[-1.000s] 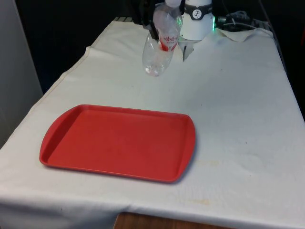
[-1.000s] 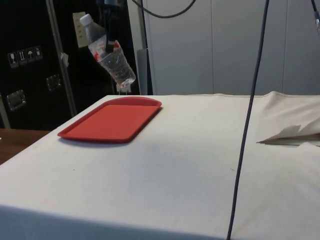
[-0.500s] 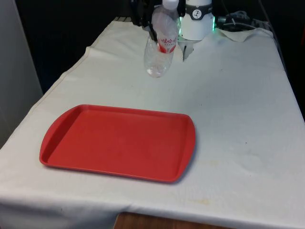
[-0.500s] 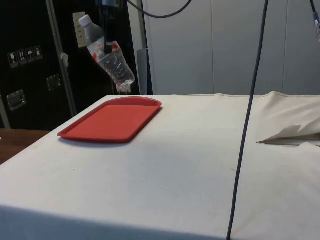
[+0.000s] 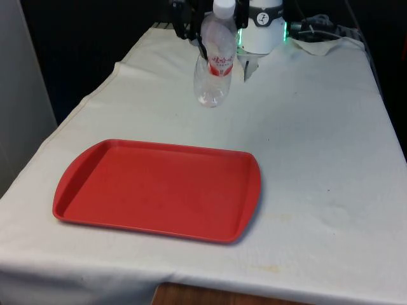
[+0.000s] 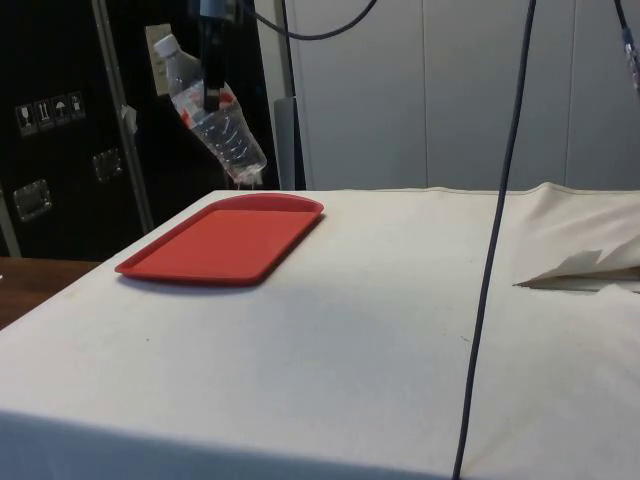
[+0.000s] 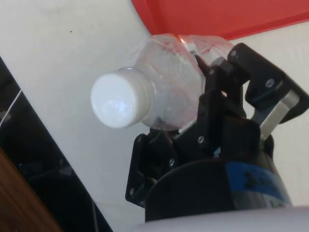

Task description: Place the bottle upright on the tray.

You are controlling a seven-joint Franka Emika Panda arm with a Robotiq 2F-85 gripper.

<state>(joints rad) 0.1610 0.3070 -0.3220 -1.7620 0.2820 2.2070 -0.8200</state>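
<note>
Your hand [image 6: 212, 95] is closed on the bottle [image 5: 215, 60], gripping it around the upper body at the red label, with one finger [image 7: 227, 104] pressed against the clear plastic wall in the wrist view. The bottle hangs in the air, not touching the table [image 5: 318, 146]. It is tilted: in the side view the white cap [image 6: 164, 45] leans away from the hand toward the dark cabinets, and the base points down and toward the pale wall panels. In the front view it looks closer to upright, cap up, base well above the white cloth. The bottle is clear and looks empty. The red tray [image 5: 159, 189] lies flat on the table, below the hand and well apart from it, on the side nearer the front camera; its surface is bare. In the wrist view a corner of the tray [image 7: 217, 14] shows beyond the bottle's base end. A dark cable [image 6: 495, 240] hangs across the side view, well clear of hand and bottle.
</note>
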